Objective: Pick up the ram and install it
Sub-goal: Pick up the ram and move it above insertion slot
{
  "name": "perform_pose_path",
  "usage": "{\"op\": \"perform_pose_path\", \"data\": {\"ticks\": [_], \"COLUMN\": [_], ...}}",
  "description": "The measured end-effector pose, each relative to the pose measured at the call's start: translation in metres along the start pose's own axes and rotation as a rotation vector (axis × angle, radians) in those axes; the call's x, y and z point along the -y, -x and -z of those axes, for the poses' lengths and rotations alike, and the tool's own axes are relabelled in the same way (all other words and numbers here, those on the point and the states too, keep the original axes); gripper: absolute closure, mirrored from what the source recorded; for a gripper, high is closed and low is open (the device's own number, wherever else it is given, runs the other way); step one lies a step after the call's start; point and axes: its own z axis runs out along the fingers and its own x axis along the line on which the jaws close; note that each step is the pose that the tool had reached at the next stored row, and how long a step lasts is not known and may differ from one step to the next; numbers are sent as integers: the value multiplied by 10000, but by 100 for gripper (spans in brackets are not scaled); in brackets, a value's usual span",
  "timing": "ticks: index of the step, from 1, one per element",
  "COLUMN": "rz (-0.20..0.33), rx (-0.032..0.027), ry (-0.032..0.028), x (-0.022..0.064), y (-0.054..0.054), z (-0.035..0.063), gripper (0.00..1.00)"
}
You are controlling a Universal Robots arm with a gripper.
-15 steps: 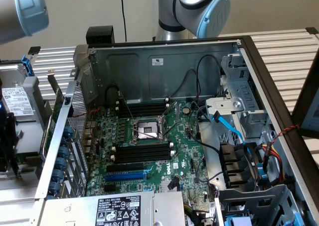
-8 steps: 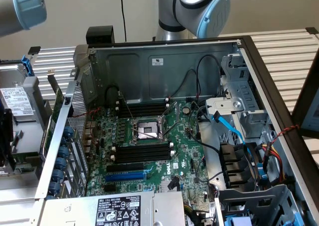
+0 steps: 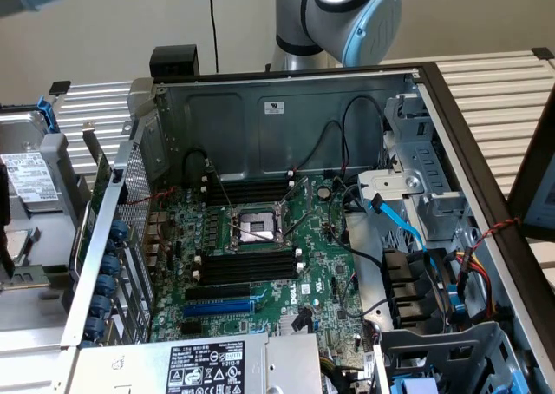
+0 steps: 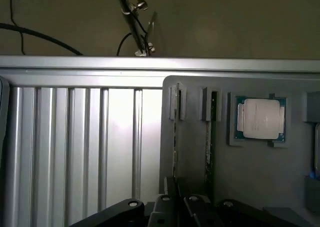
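Over one end of the grey holder point(image 4: 250, 177), your gripper point(image 4: 177, 202) hangs in line with the ram point(image 4: 175, 132), which stands on its long edge in one of the holder's narrow slots. I judge it is kept upright so that the thin board offers both flat faces to a pinch across its thickness. That way it also comes out already turned the way a memory slot takes it.

You cannot tell from the wrist view whether the pincer has closed on the stick or merely sits beside it, because the gripper and the board's end merge in shadow. As far as you can see, nothing is lifted clear of the holder.

A second stick point(image 4: 209, 137) stands in the holder's next slot, parallel and apart. A processor point(image 4: 260, 118) lies flat in a recess of the holder beyond that.

Away from the holder, in the open computer case point(image 3: 286, 108), the long black memory slots point(image 3: 247, 268) look bare, so installing is not yet done.
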Motion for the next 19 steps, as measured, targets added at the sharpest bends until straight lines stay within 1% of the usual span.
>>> {"op": "perform_pose_path", "data": {"ticks": [9, 14, 19], "rz": [-1, -3, -3], "rx": [9, 10, 10], "ry": [0, 0, 0], "x": [-6, 88, 217], "y": [-21, -24, -27], "z": [391, 621, 853], "gripper": [87, 87, 87]}}
